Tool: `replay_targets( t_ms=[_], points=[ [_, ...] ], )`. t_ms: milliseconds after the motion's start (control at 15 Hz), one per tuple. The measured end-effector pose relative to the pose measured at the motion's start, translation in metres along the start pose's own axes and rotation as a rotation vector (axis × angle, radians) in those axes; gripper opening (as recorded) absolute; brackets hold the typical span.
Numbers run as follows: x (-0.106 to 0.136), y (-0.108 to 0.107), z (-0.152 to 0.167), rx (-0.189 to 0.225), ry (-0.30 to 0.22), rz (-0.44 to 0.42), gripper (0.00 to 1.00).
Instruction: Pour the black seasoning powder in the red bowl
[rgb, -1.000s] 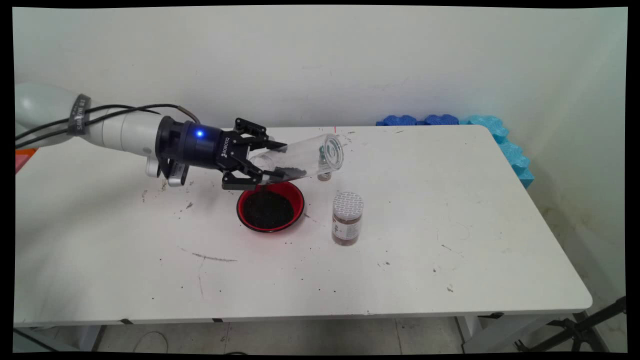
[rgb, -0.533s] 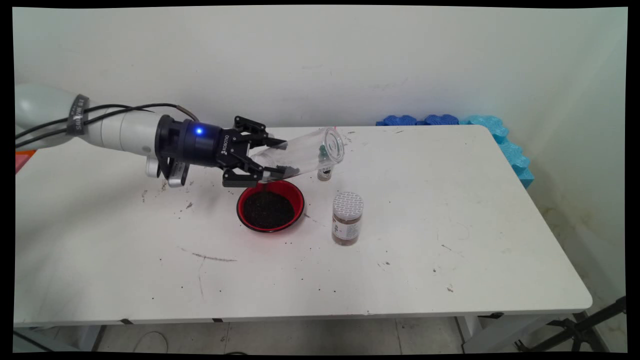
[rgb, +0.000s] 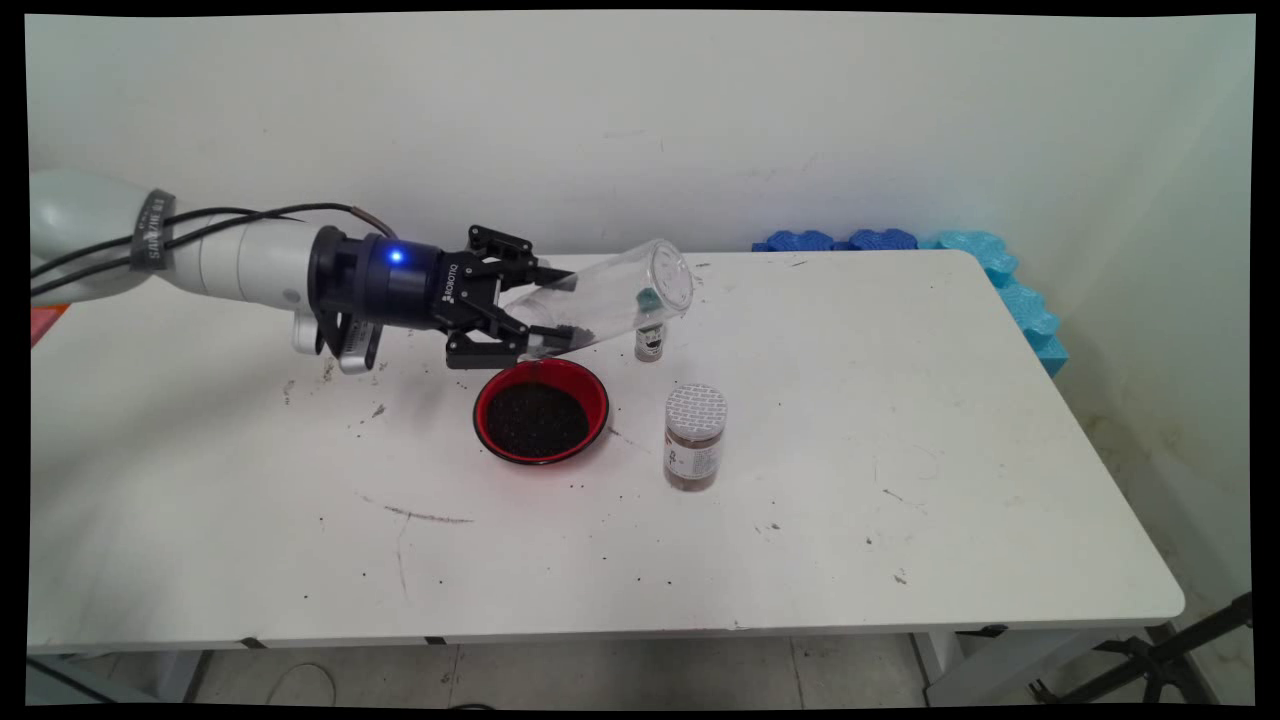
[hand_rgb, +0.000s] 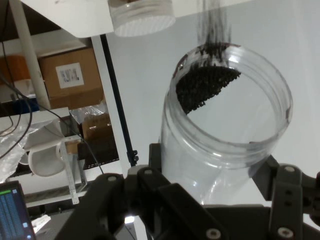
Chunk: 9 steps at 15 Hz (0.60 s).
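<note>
My gripper (rgb: 540, 314) is shut on a clear plastic jar (rgb: 612, 298), held tilted with its open mouth down and to the left, just above a red bowl (rgb: 479, 420). The bowl is filled with black grains (rgb: 538, 418). A small heap of grains lies near the jar's mouth. In the hand view the jar (hand_rgb: 227, 135) sits between the fingers of the gripper (hand_rgb: 225, 200), and black grains (hand_rgb: 207, 85) stream out over its rim.
A brown-filled jar with a white lid (rgb: 694, 436) stands right of the bowl. A small bottle (rgb: 650, 344) stands behind the tilted jar. Blue foam pieces (rgb: 1000, 272) line the table's far right corner. Loose grains speckle the tabletop.
The jar's closed end has risen, so it tilts more steeply. Fewer grains remain inside it. The hand has shifted slightly left and up.
</note>
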Motion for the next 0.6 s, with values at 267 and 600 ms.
replay_targets(
  t_ms=[267,600],
  points=[
    [0.0004,0.0001,0.0015,-0.011,-0.025,-0.008,0.0],
    [0.0007,0.0023,0.0046,-0.039,-0.065,-0.021,0.0]
  ],
)
